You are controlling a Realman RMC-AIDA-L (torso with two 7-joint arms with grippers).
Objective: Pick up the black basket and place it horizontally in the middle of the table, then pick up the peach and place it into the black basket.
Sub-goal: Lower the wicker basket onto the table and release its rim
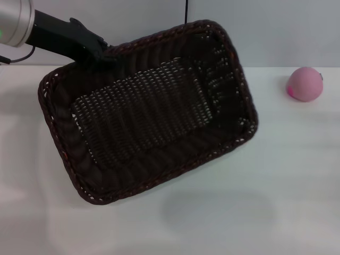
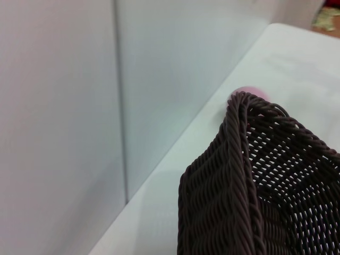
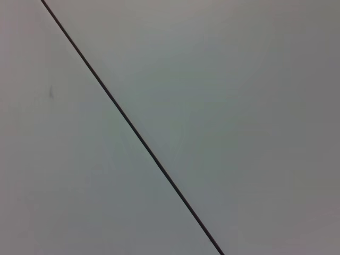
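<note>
Left gripper (image 1: 98, 53) is clamped on the black basket (image 1: 146, 111) rim, holding it tilted and askew above the table (image 1: 297, 175), evidently mid-transfer; the peach (image 1: 305, 84) sits well apart.

Left arm (image 1: 21, 21): silver cylindrical link w/ green light, black wrist section, black left gripper (image 1: 95, 53).

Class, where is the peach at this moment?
In the head view, the peach sits on the table at the far right, apart from the black basket.
</note>
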